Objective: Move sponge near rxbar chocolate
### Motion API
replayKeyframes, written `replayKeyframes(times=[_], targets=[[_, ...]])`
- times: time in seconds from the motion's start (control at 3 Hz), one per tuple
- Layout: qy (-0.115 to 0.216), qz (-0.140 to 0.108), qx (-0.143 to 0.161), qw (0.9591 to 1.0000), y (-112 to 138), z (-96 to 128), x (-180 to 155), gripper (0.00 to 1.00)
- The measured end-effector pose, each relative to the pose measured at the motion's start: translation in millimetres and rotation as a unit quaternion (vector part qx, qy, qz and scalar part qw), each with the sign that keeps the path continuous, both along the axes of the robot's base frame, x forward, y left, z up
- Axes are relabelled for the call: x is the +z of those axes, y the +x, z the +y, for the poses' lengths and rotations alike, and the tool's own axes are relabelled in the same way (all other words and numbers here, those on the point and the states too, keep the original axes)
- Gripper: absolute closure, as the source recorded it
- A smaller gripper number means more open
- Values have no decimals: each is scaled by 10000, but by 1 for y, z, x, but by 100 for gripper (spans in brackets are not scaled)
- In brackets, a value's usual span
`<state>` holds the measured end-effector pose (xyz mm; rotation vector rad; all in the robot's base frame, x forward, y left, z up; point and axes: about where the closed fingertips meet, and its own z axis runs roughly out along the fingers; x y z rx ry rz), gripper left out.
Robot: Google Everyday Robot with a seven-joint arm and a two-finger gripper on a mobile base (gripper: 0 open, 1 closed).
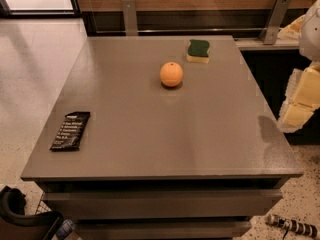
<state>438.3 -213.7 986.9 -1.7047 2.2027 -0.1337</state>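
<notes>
Three things on tabletop (pixel 200 134) | sponge (pixel 198 51) at far edge, just beyond orange (pixel 171 74) | rxbar (pixel 70 130) near left edge, well apart | hand (pixel 300 101) beside right edge, opening cannot tell

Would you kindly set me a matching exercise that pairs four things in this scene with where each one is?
Things:
1. sponge
2. orange
3. rxbar
4. gripper

Places:
A. off the table, beyond its right edge
B. near the table's left edge, towards the front
C. near the table's back edge, right of centre
D. just left of the sponge and nearer the camera

Pairs: 1-C, 2-D, 3-B, 4-A.
</notes>
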Motion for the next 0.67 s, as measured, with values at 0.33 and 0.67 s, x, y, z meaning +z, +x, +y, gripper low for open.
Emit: replayKeyframes(times=[0.33, 0.67], targets=[[0, 0, 0, 10000, 0, 0, 0, 0], [165, -264, -155, 9994, 20, -17, -1, 0]])
